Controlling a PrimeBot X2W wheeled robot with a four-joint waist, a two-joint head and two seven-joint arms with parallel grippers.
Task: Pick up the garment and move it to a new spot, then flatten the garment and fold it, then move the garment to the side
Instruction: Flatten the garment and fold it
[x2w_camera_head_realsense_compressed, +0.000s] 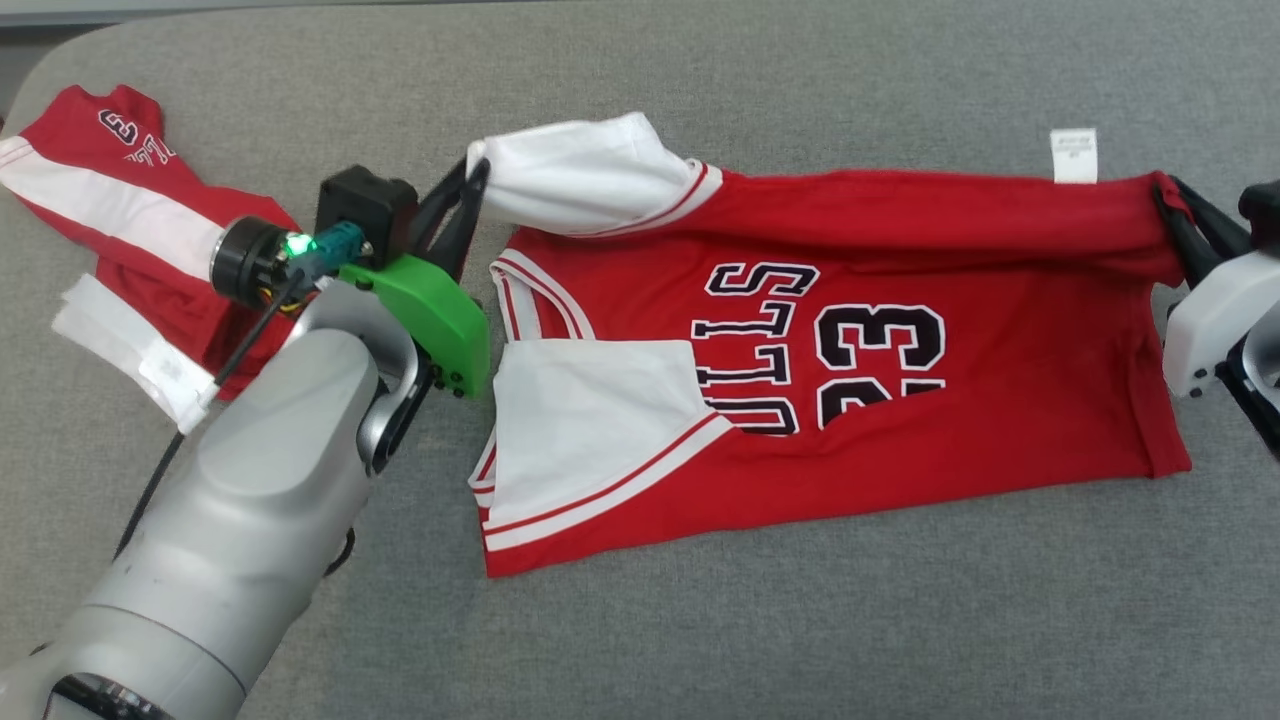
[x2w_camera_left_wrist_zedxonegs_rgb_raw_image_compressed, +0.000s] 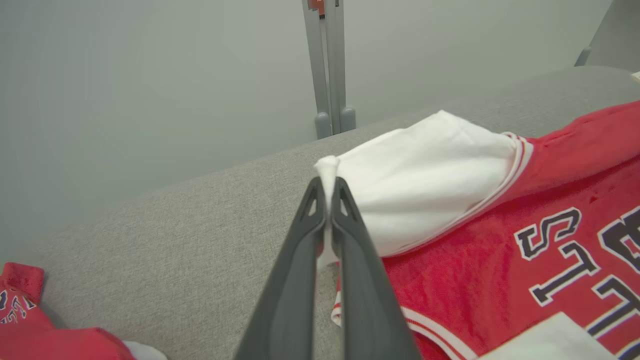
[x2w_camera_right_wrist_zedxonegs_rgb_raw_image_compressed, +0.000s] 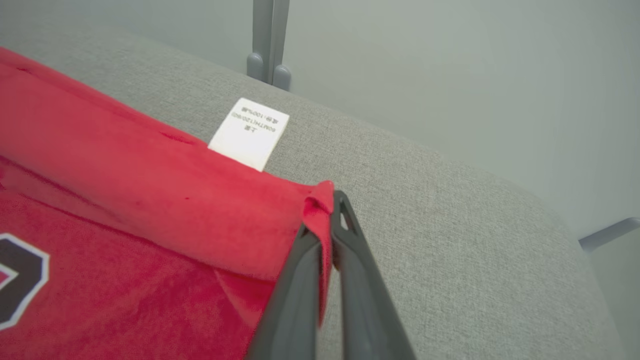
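A red basketball jersey (x2w_camera_head_realsense_compressed: 1000, 330) with white sleeves and black lettering lies spread across the grey surface, its far edge lifted and rolled toward me. My left gripper (x2w_camera_head_realsense_compressed: 478, 172) is shut on the tip of the far white sleeve (x2w_camera_left_wrist_zedxonegs_rgb_raw_image_compressed: 425, 175), pinching white cloth between its fingers (x2w_camera_left_wrist_zedxonegs_rgb_raw_image_compressed: 327, 200). At the jersey's right end, my right gripper (x2w_camera_head_realsense_compressed: 1165, 195) is shut on the red hem corner (x2w_camera_right_wrist_zedxonegs_rgb_raw_image_compressed: 320, 200), which wraps over its fingertips. A white care label (x2w_camera_right_wrist_zedxonegs_rgb_raw_image_compressed: 249, 132) sticks out from the lifted far edge.
A second red and white garment (x2w_camera_head_realsense_compressed: 110, 200) lies crumpled at the far left of the grey padded surface (x2w_camera_head_realsense_compressed: 800, 620). Beyond the surface's far edge stands a grey post (x2w_camera_left_wrist_zedxonegs_rgb_raw_image_compressed: 327, 65) against a pale wall.
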